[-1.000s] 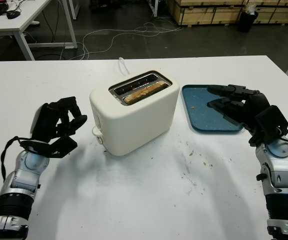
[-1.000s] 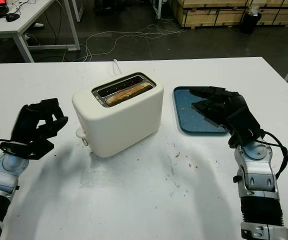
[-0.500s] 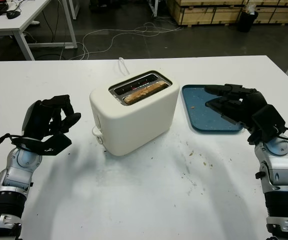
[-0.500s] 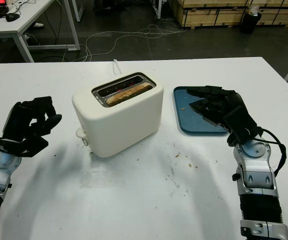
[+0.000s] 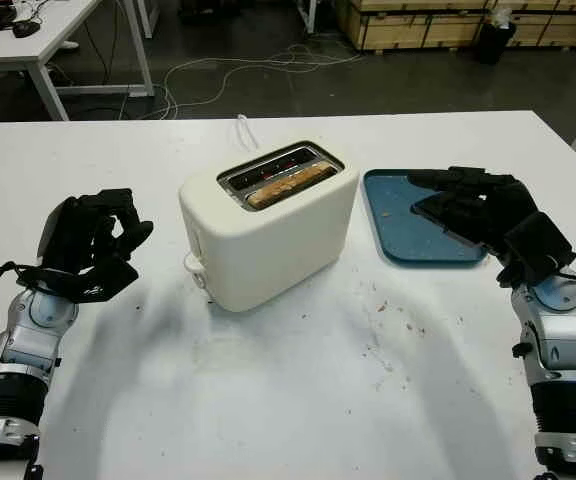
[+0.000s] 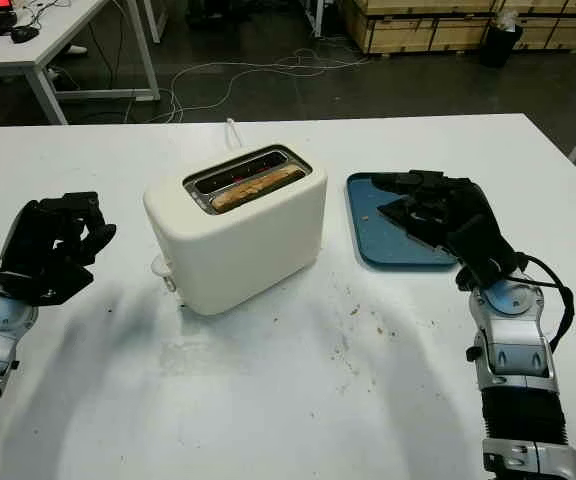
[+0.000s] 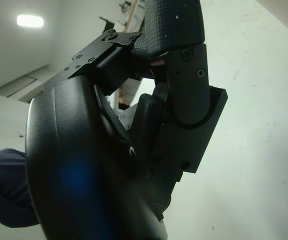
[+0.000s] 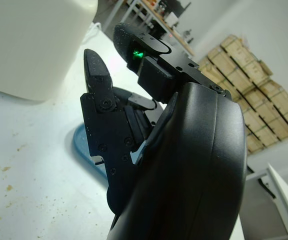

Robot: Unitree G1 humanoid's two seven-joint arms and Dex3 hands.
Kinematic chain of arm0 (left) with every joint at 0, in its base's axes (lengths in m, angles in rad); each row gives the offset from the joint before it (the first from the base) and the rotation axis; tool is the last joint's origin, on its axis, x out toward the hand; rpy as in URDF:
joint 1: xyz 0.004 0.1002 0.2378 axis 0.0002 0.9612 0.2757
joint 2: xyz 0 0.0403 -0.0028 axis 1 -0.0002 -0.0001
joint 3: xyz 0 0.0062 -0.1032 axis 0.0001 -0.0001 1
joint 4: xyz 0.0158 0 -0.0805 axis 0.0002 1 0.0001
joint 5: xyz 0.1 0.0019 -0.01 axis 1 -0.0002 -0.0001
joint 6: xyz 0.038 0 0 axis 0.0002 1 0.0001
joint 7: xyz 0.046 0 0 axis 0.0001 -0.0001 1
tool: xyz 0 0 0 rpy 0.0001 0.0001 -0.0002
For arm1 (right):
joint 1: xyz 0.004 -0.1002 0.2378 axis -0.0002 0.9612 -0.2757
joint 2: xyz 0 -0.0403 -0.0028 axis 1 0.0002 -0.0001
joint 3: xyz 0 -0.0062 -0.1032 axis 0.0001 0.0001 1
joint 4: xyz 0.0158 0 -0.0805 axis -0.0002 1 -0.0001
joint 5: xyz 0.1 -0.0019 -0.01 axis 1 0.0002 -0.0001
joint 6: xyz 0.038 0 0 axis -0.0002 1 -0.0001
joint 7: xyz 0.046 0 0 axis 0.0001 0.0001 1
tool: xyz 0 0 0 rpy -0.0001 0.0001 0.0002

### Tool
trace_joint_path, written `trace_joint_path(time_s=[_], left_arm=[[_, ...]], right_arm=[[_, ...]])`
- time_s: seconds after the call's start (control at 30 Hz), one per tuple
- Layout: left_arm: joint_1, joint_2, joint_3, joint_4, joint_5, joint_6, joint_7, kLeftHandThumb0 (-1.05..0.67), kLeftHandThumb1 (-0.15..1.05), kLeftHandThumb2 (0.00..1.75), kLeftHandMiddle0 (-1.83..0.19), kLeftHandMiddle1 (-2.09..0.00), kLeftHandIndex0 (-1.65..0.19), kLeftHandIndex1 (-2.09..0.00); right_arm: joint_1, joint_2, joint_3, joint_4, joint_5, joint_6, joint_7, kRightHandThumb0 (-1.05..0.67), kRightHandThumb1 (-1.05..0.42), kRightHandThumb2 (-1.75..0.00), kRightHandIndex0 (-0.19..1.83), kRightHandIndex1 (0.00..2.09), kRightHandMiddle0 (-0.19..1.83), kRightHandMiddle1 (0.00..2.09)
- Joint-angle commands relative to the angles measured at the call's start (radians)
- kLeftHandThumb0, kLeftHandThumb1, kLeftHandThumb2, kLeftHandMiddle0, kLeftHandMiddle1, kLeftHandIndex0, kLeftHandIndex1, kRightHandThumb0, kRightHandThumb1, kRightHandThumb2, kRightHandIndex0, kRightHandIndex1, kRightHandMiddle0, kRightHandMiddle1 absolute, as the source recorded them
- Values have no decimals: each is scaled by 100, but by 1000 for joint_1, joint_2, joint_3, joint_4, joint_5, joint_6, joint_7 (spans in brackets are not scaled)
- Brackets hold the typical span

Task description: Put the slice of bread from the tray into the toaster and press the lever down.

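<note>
A cream-white two-slot toaster (image 5: 268, 225) stands near the middle of the white table (image 5: 288, 400), turned at an angle so that its end with the lever (image 5: 194, 264) faces the near left. The slice of bread (image 5: 286, 185) sits down in the nearer slot, its golden-brown crust edge and pale crumb showing just at the slot's rim; the farther slot shows a faint red glow inside. The lever, a small white tab, sits low on the toaster's end face. Just right of the toaster lies the blue tray (image 5: 393, 215), speckled with pale crumbs, and more brown crumbs are scattered on the table in front of it. The right hand (image 5: 468, 205) hovers over the tray's right part, holding nothing, its black fingers reaching out toward the left. The left hand (image 5: 93, 245) is at the left of the table, well apart from the toaster, its fingers curled in toward the palm around nothing. A white cable (image 5: 246, 130) runs from behind the toaster to the far edge of the table.
</note>
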Motion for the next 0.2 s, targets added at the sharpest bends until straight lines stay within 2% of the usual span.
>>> trace_joint_path(time_s=[0.0,0.17], left_arm=[[-21,4,-6,15,2,-3,5,-105,92,66,-145,-175,-113,-175],[-25,1,-7,25,1,-8,10,-105,92,65,-144,-175,-112,-175]], right_arm=[[-13,-3,-3,7,10,-16,7,-30,-92,-4,68,98,100,2],[-12,-3,-3,4,12,-12,9,-32,-92,-4,67,99,100,2]])
